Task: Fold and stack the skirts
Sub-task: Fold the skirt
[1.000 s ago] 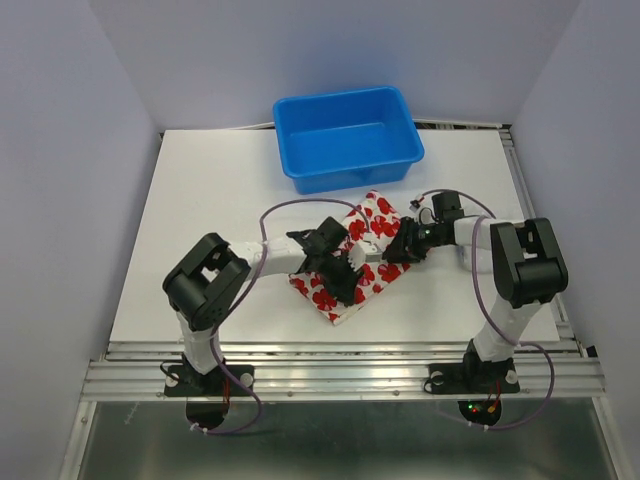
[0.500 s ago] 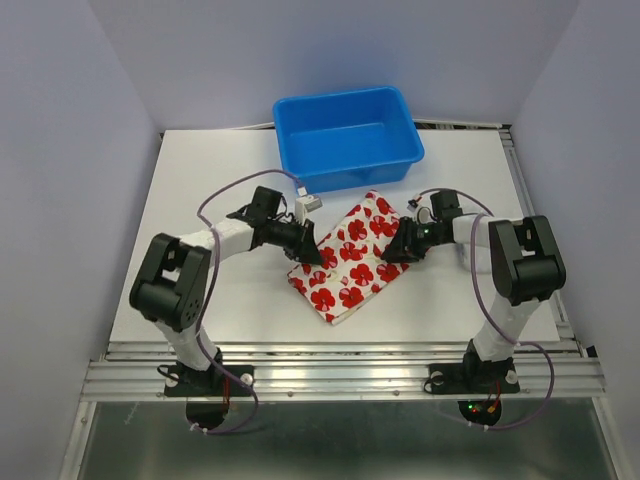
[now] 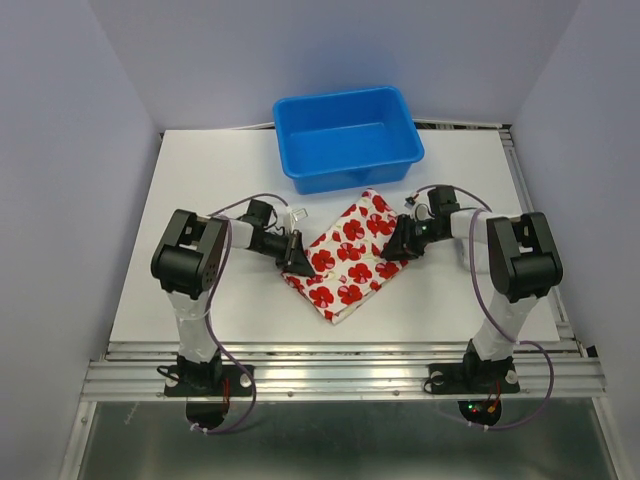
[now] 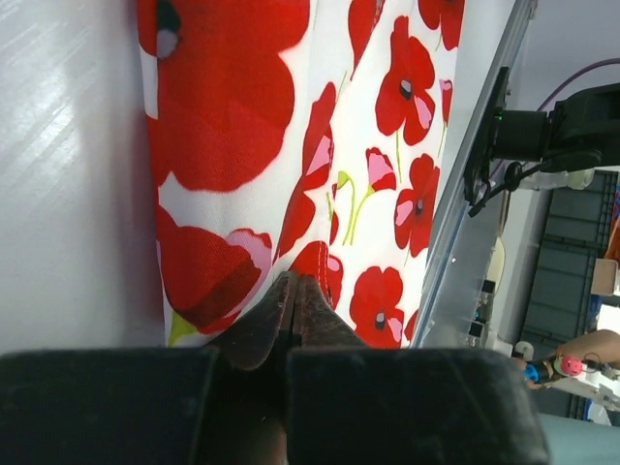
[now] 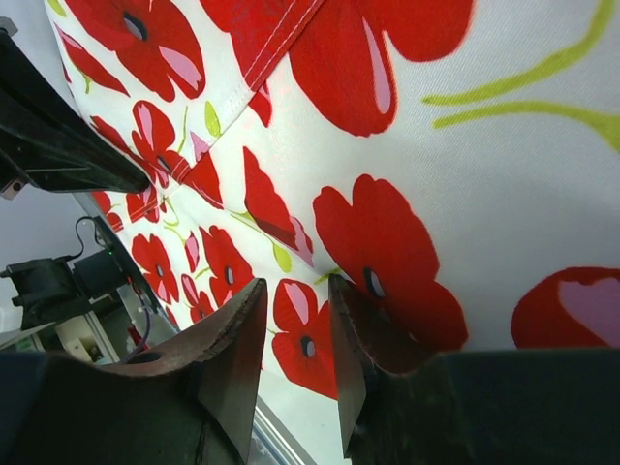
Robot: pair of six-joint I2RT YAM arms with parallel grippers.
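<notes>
Roughly mid-bench, the skirt (image 3: 350,258) — thin, smooth white cloth printed with red poppies and green stems, folded to a flat oblong and set cornerwise, a stitched seam plain up close. Against its left corner, the left claw (image 3: 293,255): dark fingers (image 4: 262,327) pressed tight together, tips right at the cloth's edge; cannot tell whether any fabric is pinched between. At its right corner, the right claw (image 3: 395,245), low over the print, fingers (image 5: 228,349) parted by a narrow slit, gripping nothing. Just beyond the skirt, toward the far edge, a glossy blue plastic tub (image 3: 348,138) — rectangular, round-cornered, only its own bare floor showing. Beneath everything, the matte white bench (image 3: 200,200).
</notes>
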